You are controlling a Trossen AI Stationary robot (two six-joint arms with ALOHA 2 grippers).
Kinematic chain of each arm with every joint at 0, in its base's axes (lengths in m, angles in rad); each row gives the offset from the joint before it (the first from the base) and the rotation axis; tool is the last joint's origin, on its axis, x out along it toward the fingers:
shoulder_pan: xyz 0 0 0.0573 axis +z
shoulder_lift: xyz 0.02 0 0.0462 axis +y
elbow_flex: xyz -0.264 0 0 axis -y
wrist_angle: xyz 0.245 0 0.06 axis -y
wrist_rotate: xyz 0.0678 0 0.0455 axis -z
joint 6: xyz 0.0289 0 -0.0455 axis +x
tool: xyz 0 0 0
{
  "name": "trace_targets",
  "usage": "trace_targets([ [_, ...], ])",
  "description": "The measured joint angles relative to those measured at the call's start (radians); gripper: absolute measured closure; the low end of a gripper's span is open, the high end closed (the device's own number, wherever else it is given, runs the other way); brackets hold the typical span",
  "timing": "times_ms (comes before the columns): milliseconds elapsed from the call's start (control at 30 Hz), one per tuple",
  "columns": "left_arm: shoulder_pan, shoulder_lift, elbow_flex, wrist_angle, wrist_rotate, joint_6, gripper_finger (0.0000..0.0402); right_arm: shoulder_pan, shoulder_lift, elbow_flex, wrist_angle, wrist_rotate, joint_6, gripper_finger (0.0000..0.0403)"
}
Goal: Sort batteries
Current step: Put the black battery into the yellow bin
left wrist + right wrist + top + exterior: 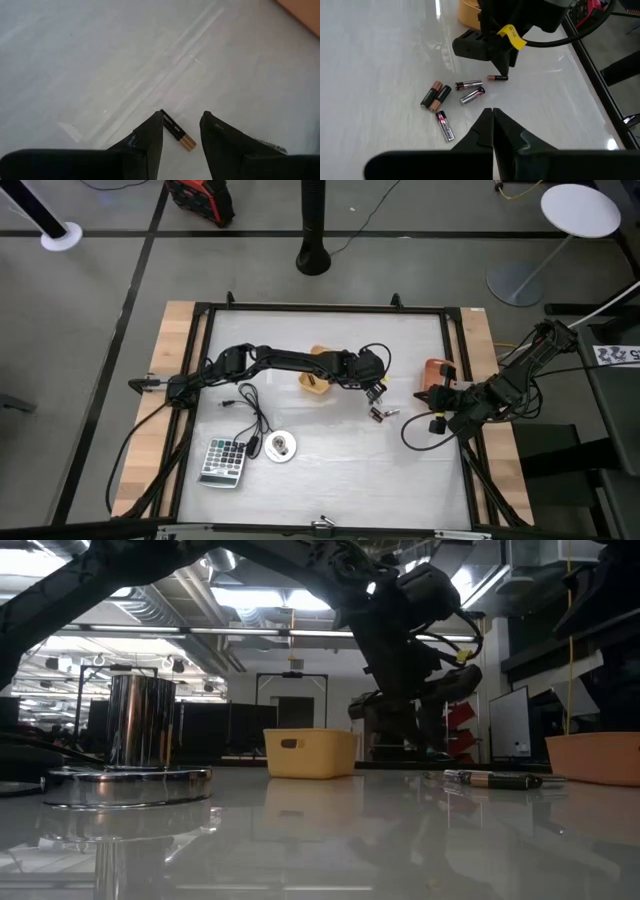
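Left gripper (376,387) hangs low over the middle of the white table (330,470), its fingers (150,142) parted with nothing between them; a small dark, copper-tipped battery (177,134) lies on the surface just below the gap, untouched. Right gripper (493,116) waits near the table's right edge with its fingers pressed together, holding nothing.

Of the containers, the orange bin (437,372) sits at the right edge beside the right arm, and the yellow bin (310,753) stands behind the left gripper; what either holds cannot be seen. A calculator (223,461) and a round white disc (280,447) with a cable lie toward the front left.

Loose batteries (451,100) are scattered on the bare table between the two grippers, six showing in the right wrist view: two side by side, two close together, one apart nearer the right gripper, and one beneath the left gripper.
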Motion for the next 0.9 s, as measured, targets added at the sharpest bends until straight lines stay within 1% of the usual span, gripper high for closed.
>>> trace_targets([
  [233,-0.015,0.000,0.000,0.000,-0.012,-0.004,0.0282,0.000,0.000,0.000,0.000,-0.030,0.000,0.0402],
  [500,-0.017,0.000,0.000,-0.009,-0.038,-0.015,0.0282,0.000,0.000,0.000,0.000,-0.030,0.000,0.0402],
  [633,-0.017,0.000,0.000,-0.033,-0.047,-0.054,0.0282,0.000,0.000,0.000,0.000,-0.031,0.000,0.0402],
  [900,-0.025,0.046,0.000,-0.002,-0.049,-0.063,0.0282,0.000,0.001,0.000,0.013,-0.032,0.000,0.0402],
])
